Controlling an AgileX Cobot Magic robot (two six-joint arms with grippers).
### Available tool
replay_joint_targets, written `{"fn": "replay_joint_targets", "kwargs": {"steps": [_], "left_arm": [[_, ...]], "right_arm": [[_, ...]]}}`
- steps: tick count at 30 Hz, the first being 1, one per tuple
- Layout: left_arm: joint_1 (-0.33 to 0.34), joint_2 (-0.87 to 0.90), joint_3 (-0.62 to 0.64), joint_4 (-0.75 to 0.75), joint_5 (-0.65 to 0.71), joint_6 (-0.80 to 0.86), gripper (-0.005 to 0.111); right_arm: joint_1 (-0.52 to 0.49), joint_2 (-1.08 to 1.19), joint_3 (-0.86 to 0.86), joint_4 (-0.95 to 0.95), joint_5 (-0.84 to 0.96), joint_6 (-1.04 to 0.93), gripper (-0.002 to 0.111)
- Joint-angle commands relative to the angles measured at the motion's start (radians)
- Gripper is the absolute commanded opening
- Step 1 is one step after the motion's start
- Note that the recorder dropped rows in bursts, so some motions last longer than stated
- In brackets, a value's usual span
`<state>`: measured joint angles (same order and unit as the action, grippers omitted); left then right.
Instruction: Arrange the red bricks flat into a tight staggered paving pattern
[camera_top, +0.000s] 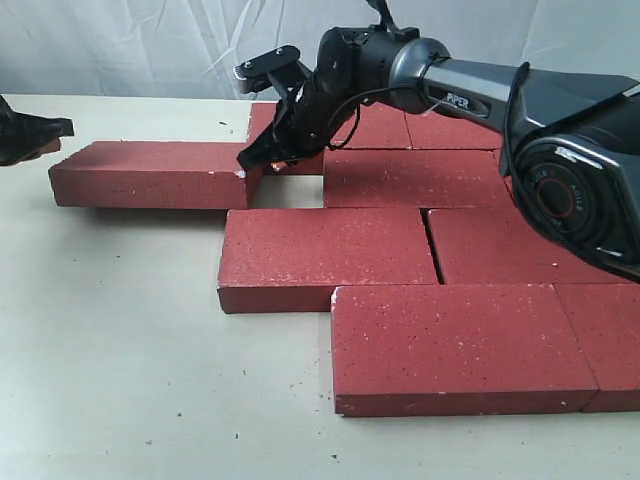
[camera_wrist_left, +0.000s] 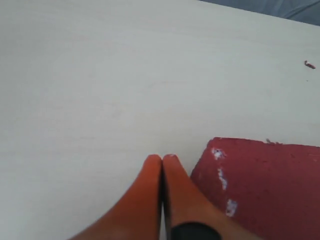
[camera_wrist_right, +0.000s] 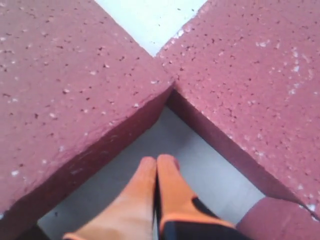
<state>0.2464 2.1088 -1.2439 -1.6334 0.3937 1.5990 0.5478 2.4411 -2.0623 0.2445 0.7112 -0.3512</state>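
Exterior view: eight red bricks (camera_top: 325, 245) on one table (camera_top: 130, 350)

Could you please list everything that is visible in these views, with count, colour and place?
red bricks: eight visible, dark red, all flat but the tilted leftmost one, in four staggered rows on the table's right half; more may hide behind the arm.
leftmost brick: one of those, jutting out left from the second row back.
table: one, cream, under everything.
backdrop: one, white sheet, behind the table.
crumbs: a few, red or dark, scattered on the table.
left gripper: orange fingers, shut, empty, beside a brick corner.
right gripper: orange fingers, shut, empty, tips down in the gap at the leftmost brick's right end.
right arm: black and grey, over the back rows.
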Motion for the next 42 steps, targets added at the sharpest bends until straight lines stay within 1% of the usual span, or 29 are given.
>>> {"fn": "replay_joint_targets", "kwargs": {"steps": [1,7,13,17,22,24,26,29,32,35,38,42], "left_arm": [[0.004,0.001,-0.007,-0.015,0.088,0.000,0.000],[0.000,0.001,-0.007,0.027,0.161,-0.019,0.000],[0.006,-0.003,-0.007,0.032,0.133,-0.021,0.000],[0.033,-0.011,-0.007,0.040,0.127,-0.021,0.000],[0.064,-0.011,-0.001,0.064,0.113,-0.030,0.000],[0.064,-0.011,0.006,0.064,0.067,-0.030,0.000],[0.064,-0.002,0.008,0.061,0.032,-0.030,0.000],[0.062,0.025,0.008,0.027,0.034,-0.032,0.000],[0.062,0.064,0.008,0.002,0.060,-0.032,0.000],[0.062,0.083,-0.001,-0.026,0.083,-0.019,0.000],[0.062,0.083,-0.003,-0.026,0.125,-0.019,0.000],[0.060,0.083,-0.003,-0.015,0.129,-0.019,0.000]], "right_arm": [[0.028,-0.004,-0.007,0.016,-0.053,-0.014,-0.001],[0.044,-0.004,-0.007,0.018,-0.066,-0.014,-0.001],[0.044,-0.004,-0.007,0.006,-0.066,-0.014,-0.001],[0.044,-0.017,-0.007,-0.077,-0.054,-0.014,-0.001],[0.044,-0.095,-0.007,-0.224,0.090,-0.014,-0.001],[0.042,-0.132,-0.007,-0.266,0.157,-0.014,-0.001],[0.029,-0.159,-0.007,-0.282,0.214,-0.014,-0.001],[-0.002,-0.193,0.005,-0.255,0.291,-0.010,-0.001],[-0.022,-0.238,0.081,-0.250,0.329,-0.008,-0.001],[-0.036,-0.308,0.206,-0.284,0.309,-0.008,-0.001],[-0.056,-0.414,0.368,-0.282,0.197,0.008,-0.001],[-0.060,-0.568,0.600,-0.260,0.064,0.012,-0.001]]}}
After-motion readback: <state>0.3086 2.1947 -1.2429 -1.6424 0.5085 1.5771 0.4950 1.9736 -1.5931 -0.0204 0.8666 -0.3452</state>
